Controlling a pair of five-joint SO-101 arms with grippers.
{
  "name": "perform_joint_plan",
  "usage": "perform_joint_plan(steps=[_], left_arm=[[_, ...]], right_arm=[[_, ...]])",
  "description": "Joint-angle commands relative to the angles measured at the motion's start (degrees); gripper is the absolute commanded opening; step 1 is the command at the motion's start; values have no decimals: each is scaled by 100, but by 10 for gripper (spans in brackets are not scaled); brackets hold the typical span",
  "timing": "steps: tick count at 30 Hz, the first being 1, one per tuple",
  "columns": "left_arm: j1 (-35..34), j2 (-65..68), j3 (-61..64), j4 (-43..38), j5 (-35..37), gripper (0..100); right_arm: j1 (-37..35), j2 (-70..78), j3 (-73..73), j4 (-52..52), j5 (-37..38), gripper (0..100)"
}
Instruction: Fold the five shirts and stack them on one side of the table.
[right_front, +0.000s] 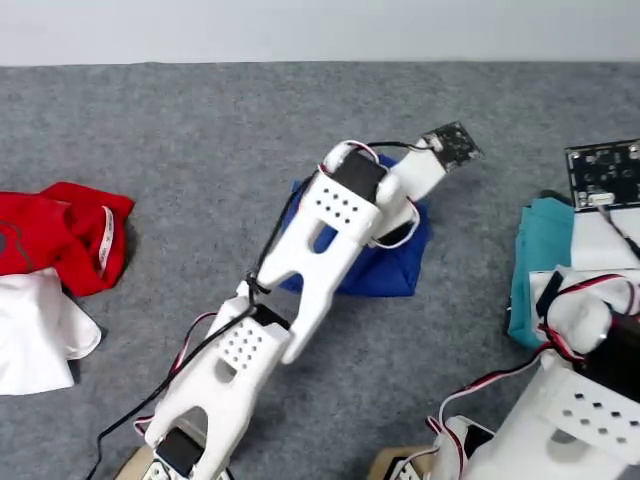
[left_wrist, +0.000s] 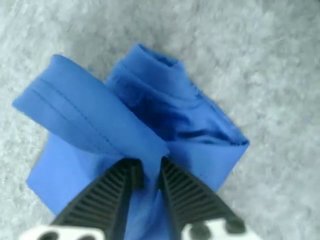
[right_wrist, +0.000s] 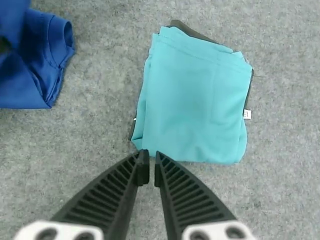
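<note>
Left gripper (left_wrist: 147, 172) clamped on raised fold of blue shirt (left_wrist: 165, 120) at mid-table; shirt largely hidden under arm from above. Right gripper (right_wrist: 148, 167) closed, nothing held, just beside folded teal shirt (right_wrist: 195, 100). Dark shirt (right_wrist: 181, 27) beneath it mostly covered. Red shirt (right_front: 70, 235) and white shirt (right_front: 35, 335) cut off at frame edge.

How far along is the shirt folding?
Done: teal shirt lies folded on a dark garment. In hand: left end effector pinches the blue shirt, apparently mid-fold. Left: red shirt and white shirt, both crumpled.
</note>
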Motion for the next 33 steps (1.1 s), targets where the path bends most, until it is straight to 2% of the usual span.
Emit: perform_joint_plan(steps=[1, 3, 10, 14, 18, 24, 33], left_arm=[[79, -141, -382, 158, 193, 166], [62, -360, -365, 158, 237, 202], [-404, -1090, -356, 158, -105, 202], [-932, -1204, -312, 158, -114, 118], [-1116, -1213, 497, 158, -519, 2], [-1099, -1257, 2035, 158, -607, 6], [-1134, -1257, 3626, 158, -607, 5]], right_arm=[[57, -66, -18, 224, -26, 32], [57, -66, -18, 224, -26, 32], [40, -22, -18, 224, -26, 32], [31, -4, -18, 215, -26, 32], [31, -4, 70, 215, -26, 32], [31, -48, 695, 207, -26, 32], [31, -40, 765, 207, -26, 32]])
